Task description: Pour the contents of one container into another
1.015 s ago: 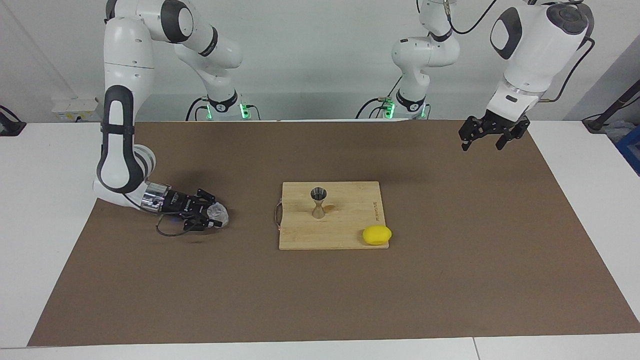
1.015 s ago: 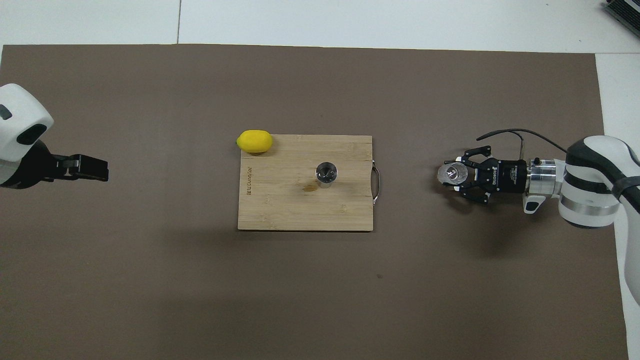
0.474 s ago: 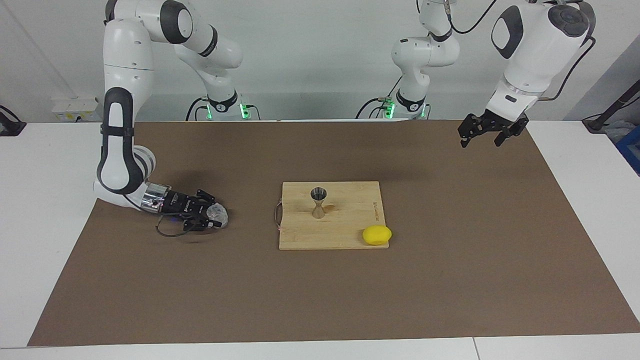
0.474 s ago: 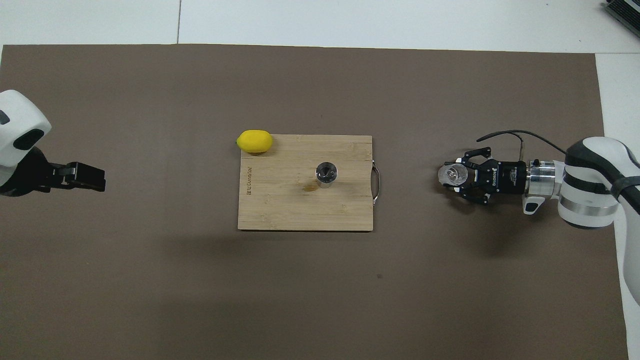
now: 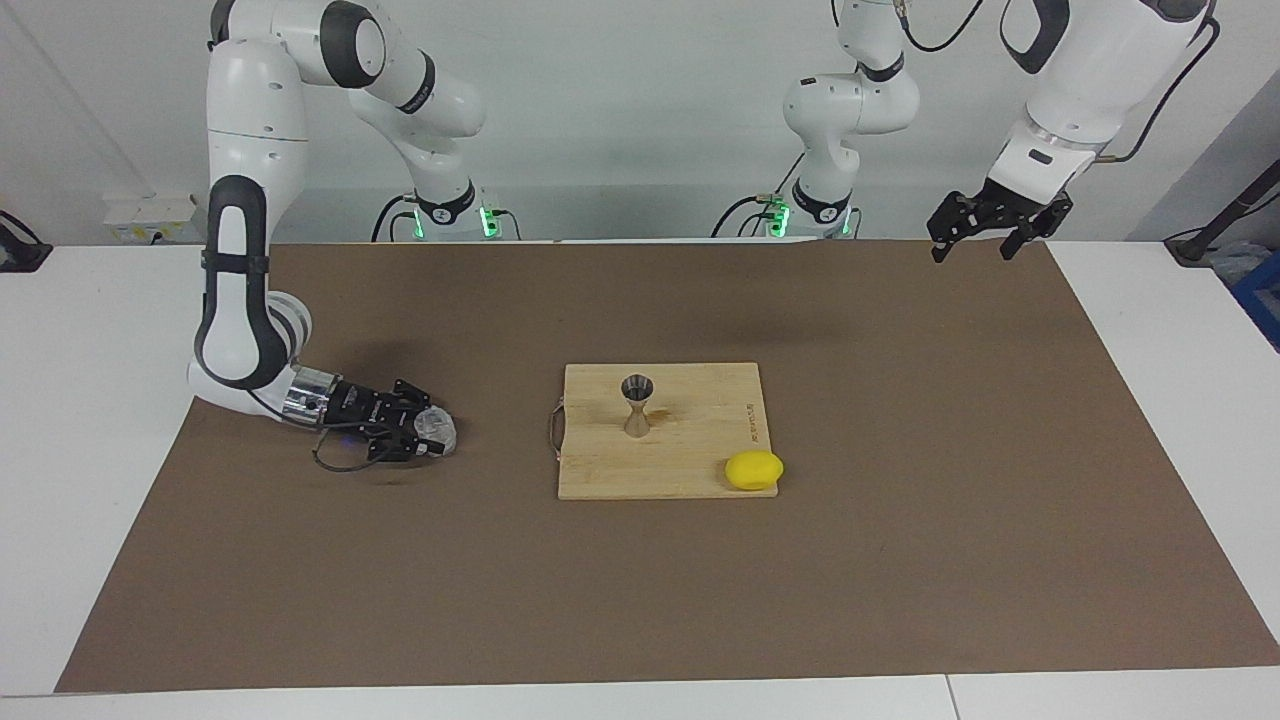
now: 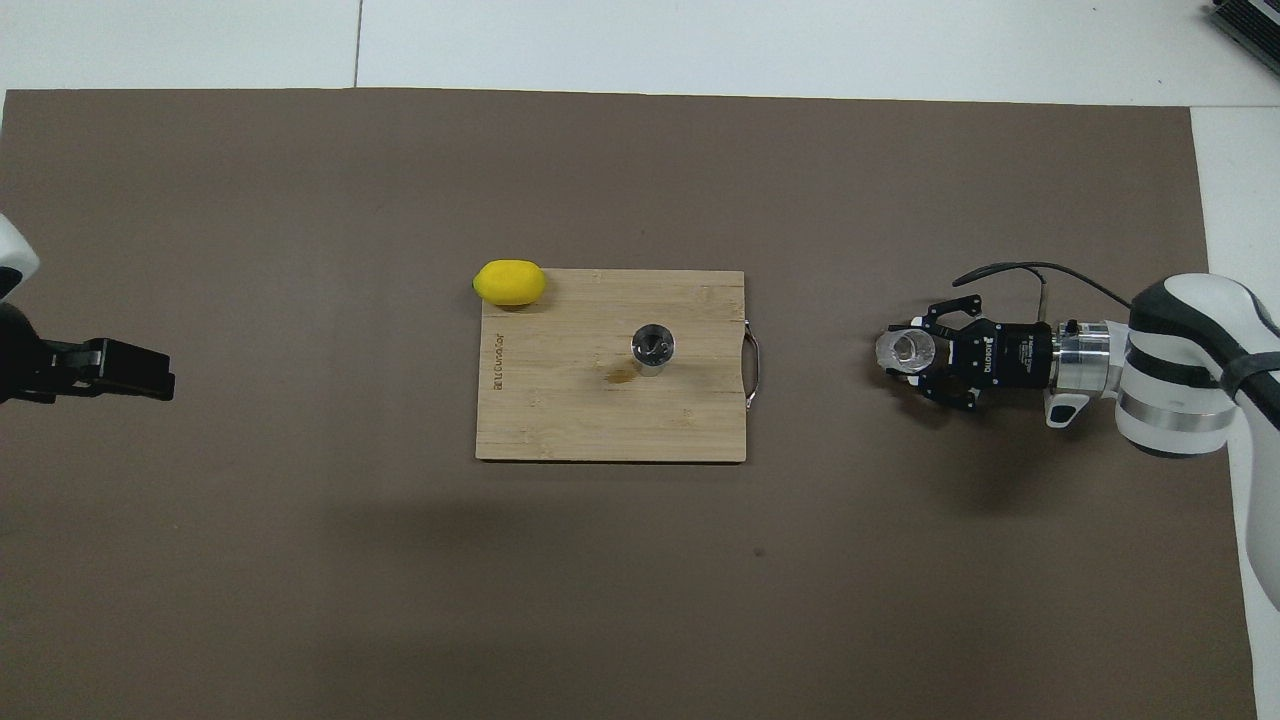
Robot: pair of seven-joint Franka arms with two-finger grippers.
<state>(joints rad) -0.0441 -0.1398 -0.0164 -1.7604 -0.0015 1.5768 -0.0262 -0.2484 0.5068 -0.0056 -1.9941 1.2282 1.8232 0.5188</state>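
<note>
A brown mat (image 5: 900, 520) covers the bench, bearing a bamboo cutting board (image 5: 690, 440) with unreadable burned-in lettering. The right hand (image 5: 425, 432) – clamped on the clear squat glass (image 5: 437, 428) – sits low toward its own end. The left hand (image 5: 985, 235) waits aloft, fingers apart. The hourglass steel jigger (image 5: 636, 404) stands mid-board; a lemon (image 5: 754, 470) rests at one corner.

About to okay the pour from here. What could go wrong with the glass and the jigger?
1. The right gripper holds the glass tumbler low over the mat; its clear, smooth wall might slip during lift or tilt.
2. The jigger stands upright on the cutting board on a narrow foot with a small mouth; a bump could topple it, and a fast pour may miss.
</note>
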